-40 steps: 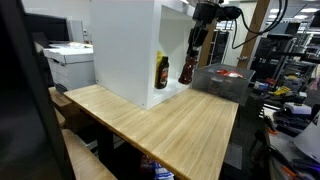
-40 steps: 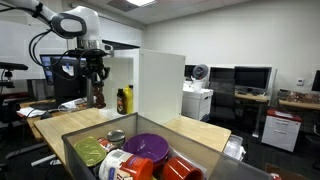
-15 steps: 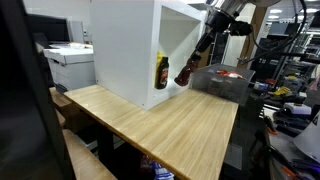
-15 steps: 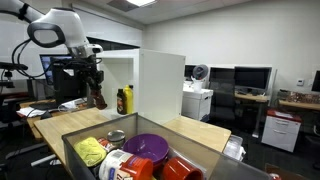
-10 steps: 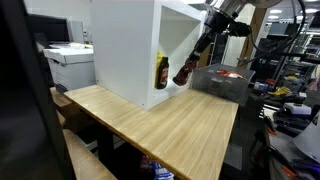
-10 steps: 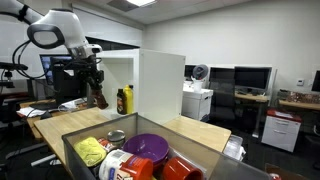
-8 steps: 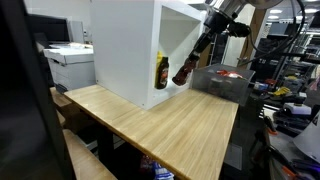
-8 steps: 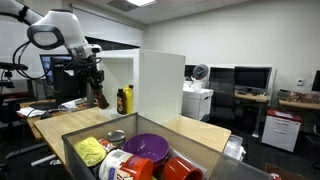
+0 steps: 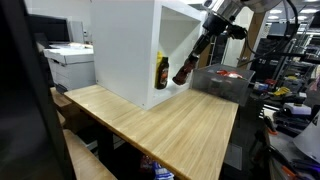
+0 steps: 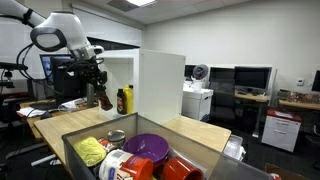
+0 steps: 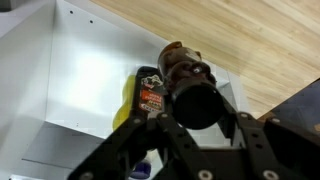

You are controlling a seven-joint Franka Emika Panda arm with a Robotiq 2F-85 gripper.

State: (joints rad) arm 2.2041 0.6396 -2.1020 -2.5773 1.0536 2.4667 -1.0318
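The gripper [image 9: 209, 30] is closed on the neck of a dark brown bottle [image 9: 187, 68], which is tilted in the air at the white cabinet's [image 9: 120, 45] open front, near a yellow-labelled bottle [image 9: 162, 72] inside. It is probably glass: stiff, slippery, fragile and rather heavy. A hold lower on the body seems steadier.

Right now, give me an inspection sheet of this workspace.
Surface: wooden table carrying a white cabinet and a clear bin.
Job's things: dark bottle, tilted at the cabinet's open front; contact with the cabinet floor cannot be told.
Clutter: yellow bottle upright inside the cabinet; purple bowl among other items in the bin.
Grippers: gripper shut on the dark bottle's upper end.
Cables: black cable looping along the arm.
Surroundings: printer, monitors, fan.
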